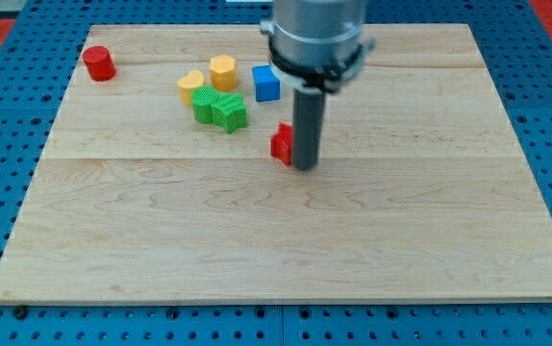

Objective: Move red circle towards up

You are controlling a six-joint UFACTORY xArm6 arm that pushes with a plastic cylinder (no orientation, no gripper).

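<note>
Here the red circle (98,63) lies well apart from my tip (304,167), seemingly.

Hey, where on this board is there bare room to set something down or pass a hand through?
Free: the whole lower half of the wooden board, below my tip, and the right side beyond it.

Crowded: upper middle, where the yellow heart, yellow hexagon, blue cube and two green blocks cluster. A red block sits against my tip's left. The red circle occupies the top-left corner.

Two red blocks (98,63) (281,143), two yellow (190,85) (223,72), two green (205,103) (230,112), one blue (265,84).
</note>
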